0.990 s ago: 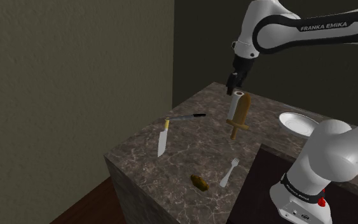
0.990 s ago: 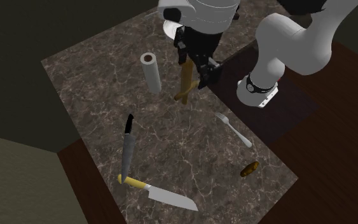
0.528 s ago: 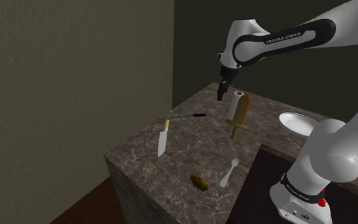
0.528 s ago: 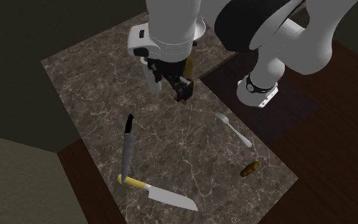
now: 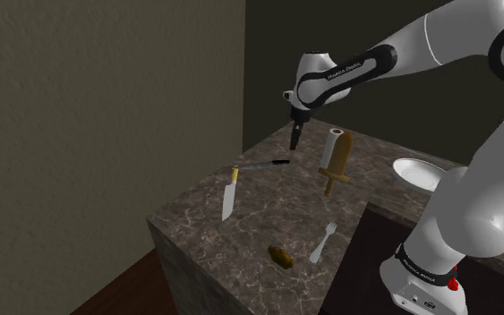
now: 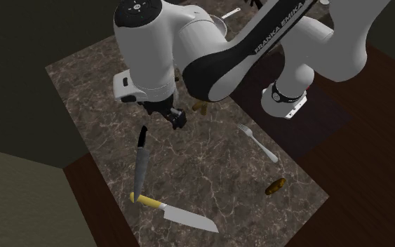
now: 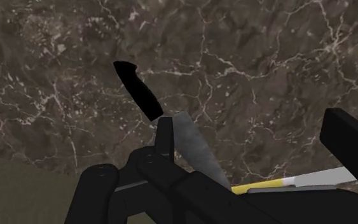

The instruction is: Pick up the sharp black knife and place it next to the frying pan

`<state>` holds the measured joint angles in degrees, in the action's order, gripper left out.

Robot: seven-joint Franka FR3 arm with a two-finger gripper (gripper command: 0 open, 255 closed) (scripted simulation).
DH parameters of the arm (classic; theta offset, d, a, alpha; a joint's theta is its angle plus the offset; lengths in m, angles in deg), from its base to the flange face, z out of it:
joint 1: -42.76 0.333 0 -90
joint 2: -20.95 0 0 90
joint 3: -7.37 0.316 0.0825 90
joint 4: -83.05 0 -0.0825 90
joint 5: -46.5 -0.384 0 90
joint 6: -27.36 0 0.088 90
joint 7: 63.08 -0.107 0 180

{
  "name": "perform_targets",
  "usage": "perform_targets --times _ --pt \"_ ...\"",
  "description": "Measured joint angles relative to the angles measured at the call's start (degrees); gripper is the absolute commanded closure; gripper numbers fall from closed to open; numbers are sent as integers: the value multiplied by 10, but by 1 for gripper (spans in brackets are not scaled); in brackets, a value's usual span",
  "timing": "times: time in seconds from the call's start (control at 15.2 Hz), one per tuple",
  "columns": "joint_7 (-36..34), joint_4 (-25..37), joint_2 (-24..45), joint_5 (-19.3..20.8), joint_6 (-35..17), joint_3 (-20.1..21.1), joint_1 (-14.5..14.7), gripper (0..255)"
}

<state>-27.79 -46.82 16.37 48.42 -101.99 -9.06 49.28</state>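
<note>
A dark marble counter [image 5: 196, 210] holds a yellow-handled knife [image 5: 228, 197] at the shoulder view's left. Its handle end appears to touch the blade tip of the black-handled knife [image 5: 260, 166], which lies flat beside it. Just above that black handle hangs the gripper [image 5: 294, 140], pointing down, probably lining up a grasp. Its fingers [image 7: 165, 137] stand wide apart, empty, touching nothing. Further right are a white roll [image 5: 333, 143] and a fork [image 5: 323, 242].
</note>
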Motion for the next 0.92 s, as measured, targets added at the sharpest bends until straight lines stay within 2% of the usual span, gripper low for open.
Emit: perform_targets --times 0.4,0.73,0.92 --pt "139 87 140 -62 -39 2 -3 0" --pt "234 177 256 -100 -56 29 -20 0" --pt "279 227 314 -110 -59 46 -31 0"
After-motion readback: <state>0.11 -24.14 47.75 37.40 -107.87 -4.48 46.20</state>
